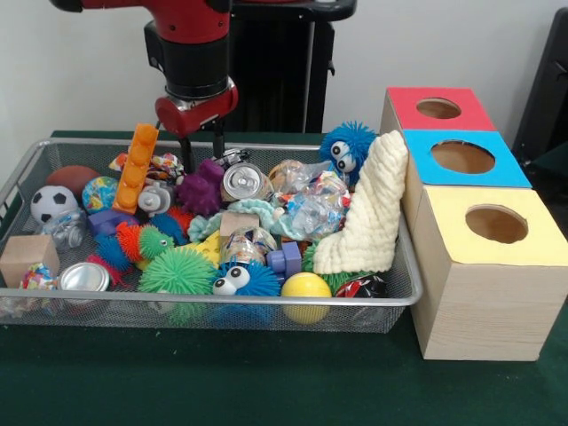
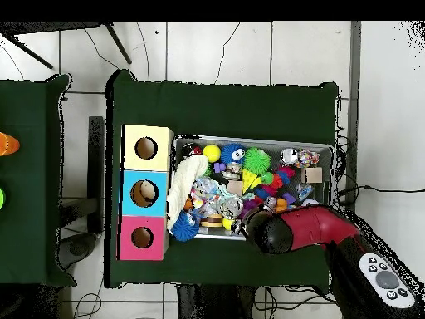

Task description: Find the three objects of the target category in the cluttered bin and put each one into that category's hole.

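The wire-mesh bin (image 1: 266,302) is full of mixed toys, cans and blocks; it also shows in the overhead view (image 2: 249,139). My gripper (image 1: 202,151) hangs open and empty over the bin's far side, just above a purple spiky toy (image 1: 201,188) and next to an orange studded brick (image 1: 136,167). A silver can (image 1: 246,182) lies right of it in the front view. The wooden box beside the bin has a red hole (image 1: 438,108), a blue hole (image 1: 462,157) and a yellow hole (image 1: 496,224). In the overhead view the arm (image 2: 274,231) covers the gripper.
A cream knitted cloth (image 1: 373,209) leans on the bin's end against the box. Also in the bin are a blue furry ball with eyes (image 1: 346,151), a yellow ball (image 1: 305,286), a green spiky ball (image 1: 177,271), a soccer ball (image 1: 53,203), another can (image 1: 84,278) and a wooden block (image 1: 27,256).
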Controlling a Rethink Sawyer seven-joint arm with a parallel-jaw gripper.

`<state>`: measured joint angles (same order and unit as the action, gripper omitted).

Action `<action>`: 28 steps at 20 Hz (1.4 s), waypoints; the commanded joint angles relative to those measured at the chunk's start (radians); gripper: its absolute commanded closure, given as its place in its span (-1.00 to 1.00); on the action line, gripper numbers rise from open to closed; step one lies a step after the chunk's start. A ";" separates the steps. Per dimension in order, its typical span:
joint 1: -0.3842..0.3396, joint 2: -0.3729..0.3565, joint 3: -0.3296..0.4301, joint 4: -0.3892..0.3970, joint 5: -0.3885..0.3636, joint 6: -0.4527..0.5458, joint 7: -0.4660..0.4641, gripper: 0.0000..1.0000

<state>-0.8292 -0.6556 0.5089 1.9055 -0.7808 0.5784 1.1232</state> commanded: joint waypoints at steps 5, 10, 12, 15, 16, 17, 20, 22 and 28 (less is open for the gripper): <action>-0.003 0.075 0.084 -0.039 -0.099 0.064 -0.233 -1.00; -0.019 0.087 0.123 -0.037 -0.098 0.021 -0.230 -1.00; -0.023 0.086 0.134 -0.035 -0.097 0.019 -0.235 -1.00; -0.033 0.109 0.158 -0.049 -0.105 0.000 -0.251 -1.00; -0.034 0.115 0.162 -0.053 -0.107 0.000 -0.254 -1.00; -0.034 0.120 0.164 -0.060 -0.112 0.001 -0.256 -1.00; -0.036 0.136 0.170 -0.077 -0.125 0.006 -0.263 -1.00; -0.045 0.141 0.171 -0.082 -0.137 0.018 -0.276 -1.00; -0.058 0.161 0.168 -0.115 -0.157 0.049 -0.289 -1.00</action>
<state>-0.8668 -0.5757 0.6274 1.8788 -0.8335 0.5788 1.1232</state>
